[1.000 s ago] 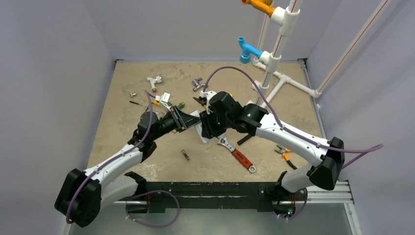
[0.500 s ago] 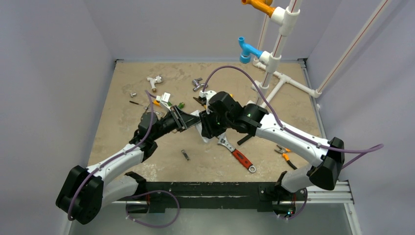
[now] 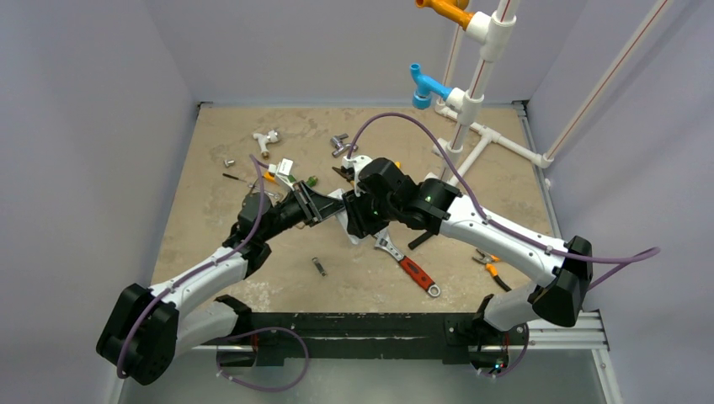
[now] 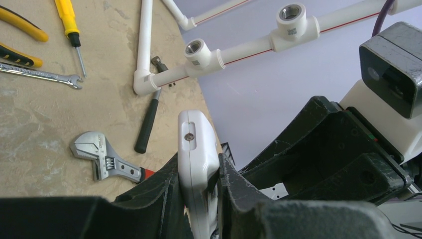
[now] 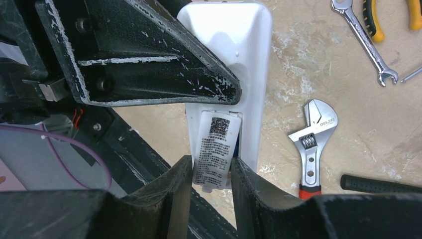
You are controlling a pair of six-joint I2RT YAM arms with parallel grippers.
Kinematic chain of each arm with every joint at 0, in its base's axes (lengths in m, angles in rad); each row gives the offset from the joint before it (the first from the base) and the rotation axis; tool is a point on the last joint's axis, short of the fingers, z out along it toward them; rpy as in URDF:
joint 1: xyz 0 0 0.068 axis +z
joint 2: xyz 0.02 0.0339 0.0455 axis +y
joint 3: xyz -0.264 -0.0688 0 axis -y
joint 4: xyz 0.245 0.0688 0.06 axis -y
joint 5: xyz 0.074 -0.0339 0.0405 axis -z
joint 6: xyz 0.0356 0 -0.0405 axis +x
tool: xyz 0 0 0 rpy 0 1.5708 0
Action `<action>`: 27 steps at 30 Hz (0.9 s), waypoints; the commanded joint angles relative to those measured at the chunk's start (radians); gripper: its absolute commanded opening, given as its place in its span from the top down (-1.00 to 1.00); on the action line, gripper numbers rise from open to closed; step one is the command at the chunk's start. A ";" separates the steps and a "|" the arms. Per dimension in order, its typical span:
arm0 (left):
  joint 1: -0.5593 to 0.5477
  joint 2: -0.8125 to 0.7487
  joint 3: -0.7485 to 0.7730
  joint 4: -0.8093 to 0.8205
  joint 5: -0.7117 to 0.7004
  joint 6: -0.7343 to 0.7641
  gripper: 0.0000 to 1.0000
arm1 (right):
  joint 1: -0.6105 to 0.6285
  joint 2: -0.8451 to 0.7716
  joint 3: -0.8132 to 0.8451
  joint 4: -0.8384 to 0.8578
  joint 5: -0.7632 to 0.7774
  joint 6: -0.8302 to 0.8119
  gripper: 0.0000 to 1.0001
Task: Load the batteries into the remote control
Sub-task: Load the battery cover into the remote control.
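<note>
The white remote control (image 3: pixel 343 215) is held on edge above the table's middle by my left gripper (image 3: pixel 324 207), which is shut on its sides in the left wrist view (image 4: pixel 199 174). In the right wrist view the remote's back (image 5: pixel 239 50) faces the camera. My right gripper (image 5: pixel 211 172) is shut on a white battery cover with a printed label (image 5: pixel 214 147), which sits over the recess at the remote's lower end. A thin blue sliver (image 5: pixel 240 144) shows beside the cover; I cannot tell if it is a battery. No other batteries are visible.
A red-handled adjustable wrench (image 3: pixel 410 265) lies just right of the grippers. Orange-handled pliers (image 3: pixel 488 265) lie at the right. A white pipe frame (image 3: pixel 471 109) stands at the back right. Small fittings (image 3: pixel 268 139) and a small metal piece (image 3: pixel 319 266) lie about.
The left arm's shoulder has shifted slightly. Both grippers and the remote stay where they were.
</note>
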 commanded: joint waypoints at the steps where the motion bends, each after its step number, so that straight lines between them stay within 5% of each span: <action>1: -0.008 -0.002 0.004 0.087 0.054 -0.029 1.00 | -0.004 -0.003 0.027 0.001 0.065 -0.035 0.37; 27: -0.009 0.036 -0.004 0.180 0.109 -0.053 1.00 | -0.005 -0.011 0.027 -0.022 0.085 -0.079 0.41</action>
